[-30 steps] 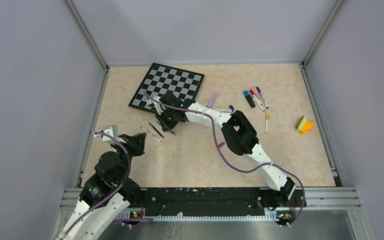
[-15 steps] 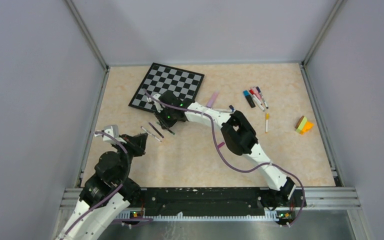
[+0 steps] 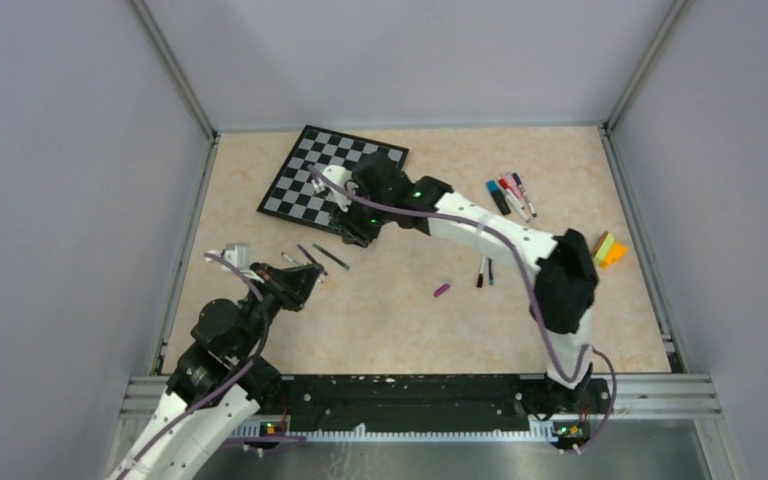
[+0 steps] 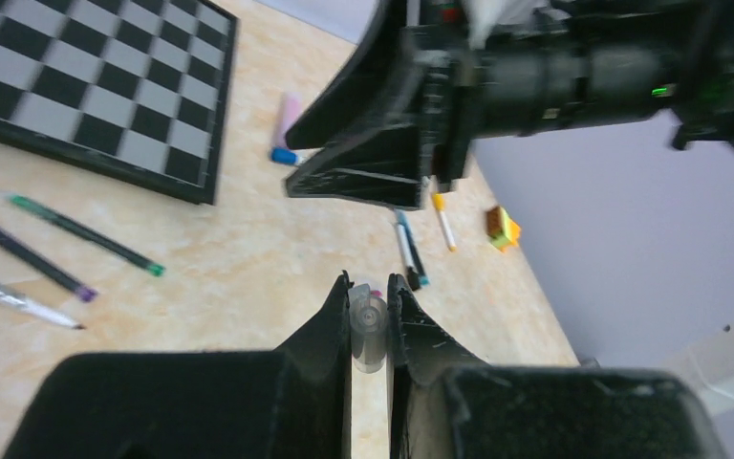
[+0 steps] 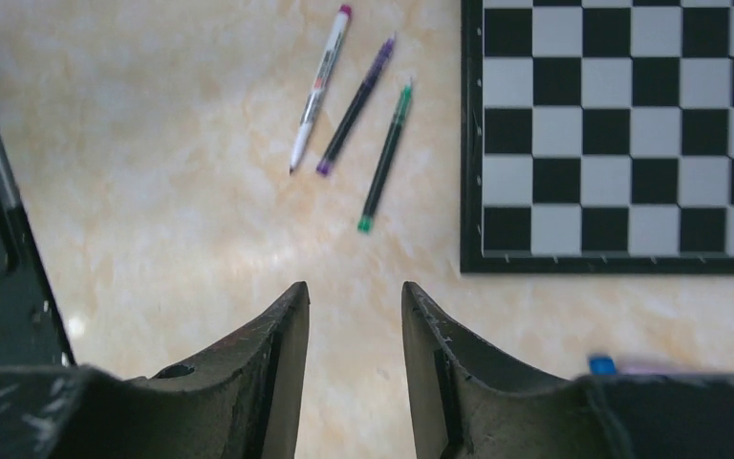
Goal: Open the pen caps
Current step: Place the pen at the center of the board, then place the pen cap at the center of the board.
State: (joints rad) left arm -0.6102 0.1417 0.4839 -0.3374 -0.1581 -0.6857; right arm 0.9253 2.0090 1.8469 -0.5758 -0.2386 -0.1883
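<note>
While left jaws pinch clear cap (image 4: pixel 368 320), three pens (image 5: pixel 354 110) beyond right jaws

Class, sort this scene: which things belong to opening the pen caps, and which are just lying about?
Job: green pen, purple pen, white pen; capped pens far right; loose purple cap; clear cap held in left end effector.
Lying about: chessboard; yellow-orange block.
</note>
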